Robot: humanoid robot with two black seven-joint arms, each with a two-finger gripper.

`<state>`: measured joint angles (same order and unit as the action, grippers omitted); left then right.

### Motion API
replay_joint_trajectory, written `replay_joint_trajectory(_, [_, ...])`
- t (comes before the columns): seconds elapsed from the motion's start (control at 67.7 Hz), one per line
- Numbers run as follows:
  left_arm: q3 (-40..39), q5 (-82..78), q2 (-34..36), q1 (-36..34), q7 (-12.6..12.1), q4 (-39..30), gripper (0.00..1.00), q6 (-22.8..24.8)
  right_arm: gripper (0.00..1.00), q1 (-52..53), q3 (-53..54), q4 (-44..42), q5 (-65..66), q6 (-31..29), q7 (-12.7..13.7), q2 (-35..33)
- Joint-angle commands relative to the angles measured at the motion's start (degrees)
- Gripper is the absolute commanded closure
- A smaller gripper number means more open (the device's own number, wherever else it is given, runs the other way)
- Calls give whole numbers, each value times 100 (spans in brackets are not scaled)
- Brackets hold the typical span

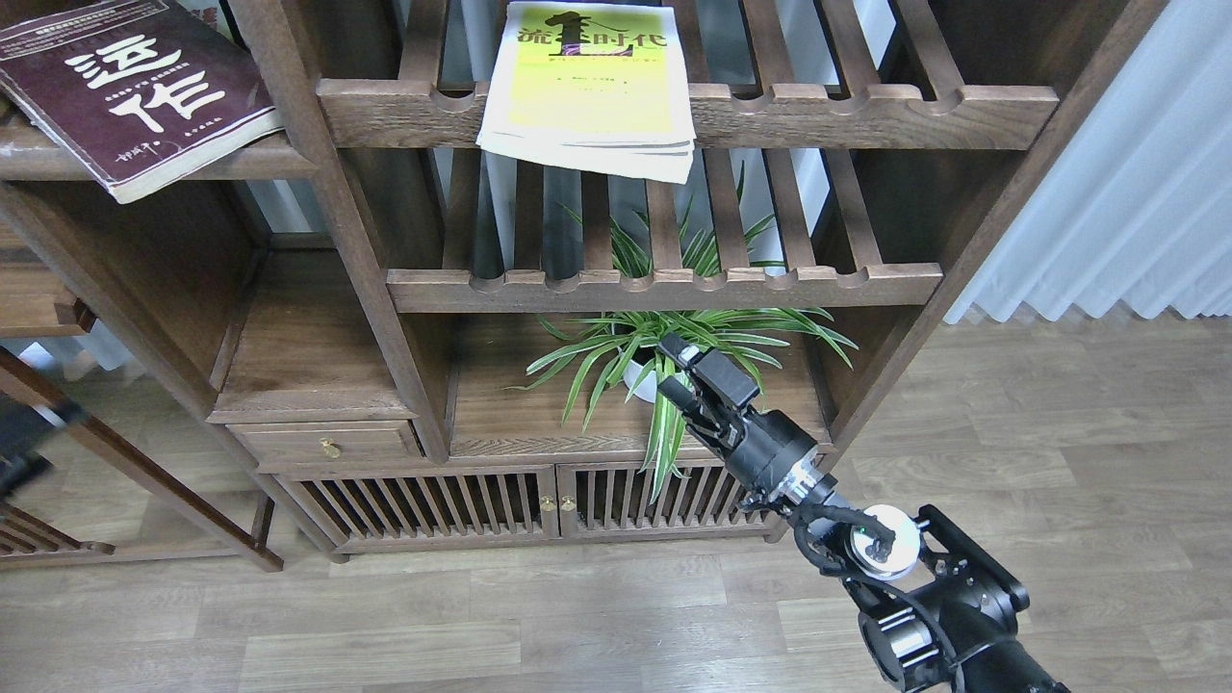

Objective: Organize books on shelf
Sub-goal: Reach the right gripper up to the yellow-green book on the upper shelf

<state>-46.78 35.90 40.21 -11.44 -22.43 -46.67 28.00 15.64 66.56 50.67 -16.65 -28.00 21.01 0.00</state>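
Observation:
The thick maroon book (135,91) with white characters lies tilted on the solid dark-brown plank shelf (274,159) at the top left, one corner hanging over the front edge. The large yellow-green book (587,87) lies flat on the upper slatted rack (866,115) and overhangs its front rail. The "300" book is out of view. My right gripper (679,373) is open and empty, in front of the potted plant, well below both books. A dark blurred shape (34,433) at the left edge may be my left arm; its fingers cannot be made out.
A spider plant in a white pot (640,380) stands in the lower compartment behind my right gripper. A second slatted rack (664,287) is above it. Below are slatted cabinet doors (539,500) and a small drawer (327,445). A white curtain (1126,192) hangs at the right.

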Motion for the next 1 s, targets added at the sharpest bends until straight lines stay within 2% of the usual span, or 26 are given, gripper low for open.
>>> replay_joint_trajectory(0.0, [-6, -39, -610, 168, -34, 158, 2, 0, 2, 27, 103, 276, 4, 0, -1, 0])
replay_joint_trajectory(0.251, [29, -48, -1085, 239, -43, 483, 2, 0, 2, 27, 120, 1066, -5, 0, -1, -439])
replay_joint_trajectory(0.532, [29, -48, -1270, 239, -43, 694, 1, 0, 3, 194, 191, 1577, -5, 0, -1, -457])
replay_joint_trajectory(0.65, [29, -48, -1305, 248, -43, 791, 1, 0, 3, 308, 191, 1656, 4, 5, -97, -448])
replay_joint_trajectory(0.901, [29, -30, -1305, 248, -25, 888, 1, 0, 3, 555, 191, 1709, 48, 664, -124, -440])
replay_joint_trajectory(0.99, [29, -30, -1305, 248, -25, 888, 1, 0, 3, 642, 199, 1700, 48, 980, -238, -440])
